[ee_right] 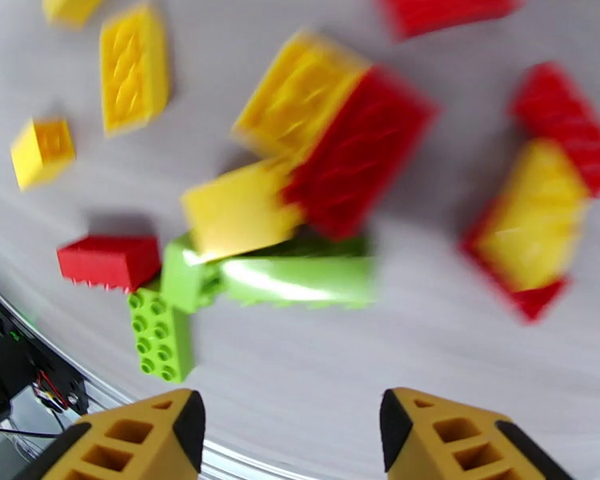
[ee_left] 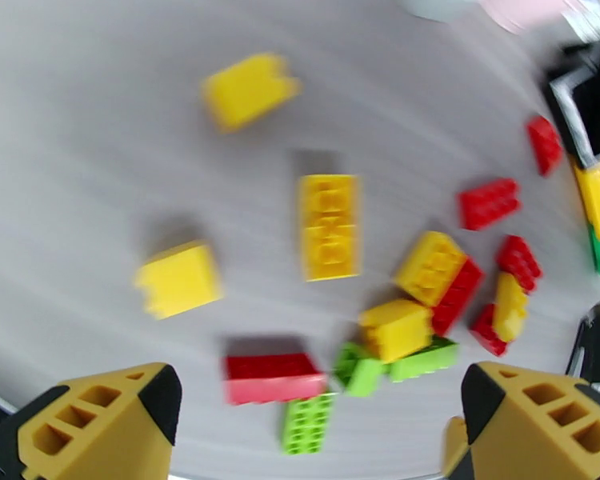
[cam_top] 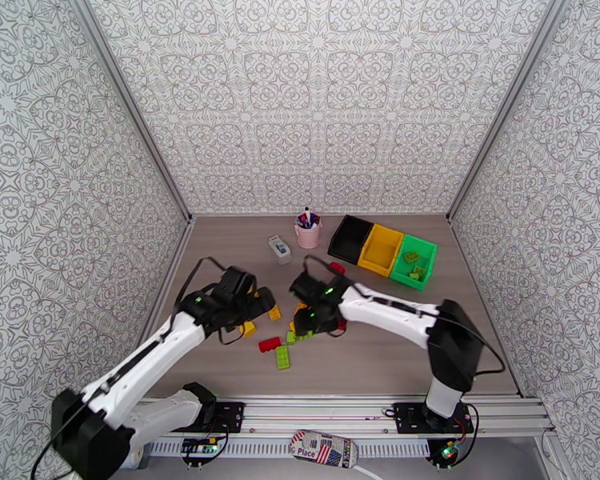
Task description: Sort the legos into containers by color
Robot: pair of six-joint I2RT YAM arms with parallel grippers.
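Patterned walls point(cam_top: 300, 98) enclose a wooden counter point(cam_top: 396, 358) where the legos point(ee_left: 329, 226), red, yellow and lime green, lie scattered and partly heaped on the near side of the containers point(cam_top: 384, 250); a few green pieces already sit in the green bin point(cam_top: 414, 262). Left jaws stand wide open and empty above the bricks, while right jaws stand partly open, gripping nothing. Judged light, rigid and smooth-sided, each brick is best pinched across its long flat flanks, loose outliers first, since leaning pieces may slip.

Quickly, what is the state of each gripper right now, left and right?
Left gripper: open wide, holding nothing.
Right gripper: open, holding nothing.
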